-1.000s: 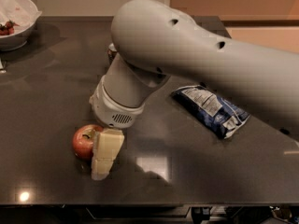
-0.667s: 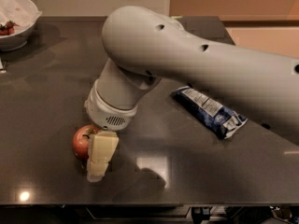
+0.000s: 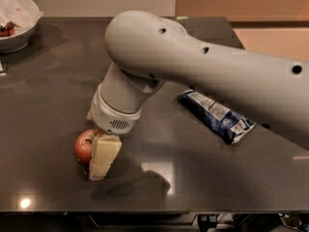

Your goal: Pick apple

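Apple [image 3: 83, 146] on table [image 3: 48, 86], gripper [image 3: 97, 159] touching it; jaw state can't tell.

The apple [image 3: 82, 147] is round and red, with a paler spot near its top. It sits upright on the table [image 3: 43, 105], near the front edge and left of the middle. Its right side is hidden by the gripper [image 3: 95, 158], which stands close against it.

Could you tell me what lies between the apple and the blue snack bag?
Camera view: the claw, beside the apple, then only dark table up to the bag.
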`<state>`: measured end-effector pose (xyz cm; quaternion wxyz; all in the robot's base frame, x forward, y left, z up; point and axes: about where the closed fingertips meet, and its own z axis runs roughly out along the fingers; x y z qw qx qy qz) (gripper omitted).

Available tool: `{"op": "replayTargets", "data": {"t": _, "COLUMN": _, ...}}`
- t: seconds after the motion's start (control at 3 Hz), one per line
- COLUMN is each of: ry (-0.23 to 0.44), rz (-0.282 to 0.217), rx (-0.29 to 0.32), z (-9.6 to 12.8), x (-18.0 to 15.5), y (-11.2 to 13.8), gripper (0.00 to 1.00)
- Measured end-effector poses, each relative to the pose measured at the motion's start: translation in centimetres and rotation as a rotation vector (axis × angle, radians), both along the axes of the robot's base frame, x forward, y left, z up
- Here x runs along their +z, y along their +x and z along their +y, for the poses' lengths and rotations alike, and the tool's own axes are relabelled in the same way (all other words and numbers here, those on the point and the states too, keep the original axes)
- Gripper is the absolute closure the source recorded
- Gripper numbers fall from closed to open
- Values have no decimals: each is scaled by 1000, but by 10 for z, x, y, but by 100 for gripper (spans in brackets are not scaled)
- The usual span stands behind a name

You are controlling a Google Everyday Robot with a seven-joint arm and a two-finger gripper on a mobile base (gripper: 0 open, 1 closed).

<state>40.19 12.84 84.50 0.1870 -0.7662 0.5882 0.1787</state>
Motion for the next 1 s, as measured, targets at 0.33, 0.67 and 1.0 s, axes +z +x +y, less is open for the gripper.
{"op": "replayTargets", "data": {"t": 0.33, "ry": 11, "rz": 12, "rx": 6, "z": 0, "x": 2, "y": 3, "gripper": 41}}
{"op": "replayTargets", "data": {"t": 0.67, "ry": 28, "rz": 26, "rx": 11, "z": -2, "x": 7, "y": 4, "gripper": 64}}
{"op": "replayTargets", "data": {"t": 1.0, "ry": 49, "rz": 29, "rx": 11, "z": -8, "x": 22, "y": 8, "gripper": 88}}
